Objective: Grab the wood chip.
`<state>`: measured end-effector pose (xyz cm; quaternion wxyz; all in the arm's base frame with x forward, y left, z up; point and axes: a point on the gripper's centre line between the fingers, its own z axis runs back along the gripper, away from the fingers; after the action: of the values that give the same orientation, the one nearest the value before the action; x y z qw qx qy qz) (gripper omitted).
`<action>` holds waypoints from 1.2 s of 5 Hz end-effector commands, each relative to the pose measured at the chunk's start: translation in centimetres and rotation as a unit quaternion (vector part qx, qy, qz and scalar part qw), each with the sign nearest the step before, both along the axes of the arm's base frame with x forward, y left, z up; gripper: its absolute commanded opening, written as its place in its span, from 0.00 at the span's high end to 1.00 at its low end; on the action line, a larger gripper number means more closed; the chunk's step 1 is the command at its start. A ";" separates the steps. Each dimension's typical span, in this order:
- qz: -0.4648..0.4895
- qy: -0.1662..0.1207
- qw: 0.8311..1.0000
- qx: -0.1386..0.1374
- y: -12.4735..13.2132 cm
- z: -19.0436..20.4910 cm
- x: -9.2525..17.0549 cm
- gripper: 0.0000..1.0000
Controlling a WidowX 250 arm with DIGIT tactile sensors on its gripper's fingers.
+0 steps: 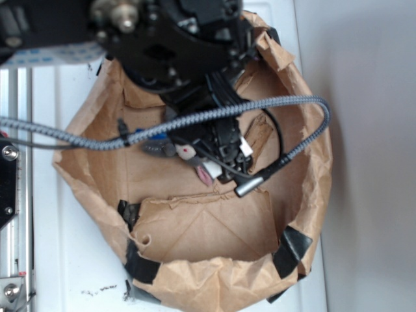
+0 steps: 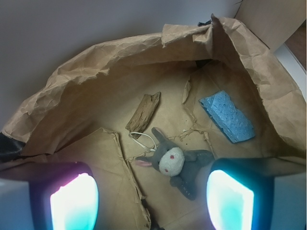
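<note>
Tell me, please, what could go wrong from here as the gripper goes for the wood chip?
The open gripper is lined up over the plush, not the wood chip, so a straight descent could grab the toy. The plush's white loop lies right at the chip's near end and might snag. The crumpled paper bag wall rises close beside the chip and may catch a finger.

Soft, even daylight in both views. The exterior view is slightly blurred. In the wrist view, fingertips (image 2: 75, 201) glow overexposed cyan-white, edges curve.

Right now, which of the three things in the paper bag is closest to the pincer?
The grey plush animal, lying right between the pincer's fingers. The wood chip and blue sponge lie farther off.
</note>
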<state>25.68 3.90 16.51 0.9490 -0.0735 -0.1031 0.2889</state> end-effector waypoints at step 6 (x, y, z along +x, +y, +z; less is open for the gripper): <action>0.087 -0.064 0.991 0.074 -2.4 -8.7 5.7 0.00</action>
<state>30.86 1.46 6.27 0.9191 0.0017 -0.1622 0.3591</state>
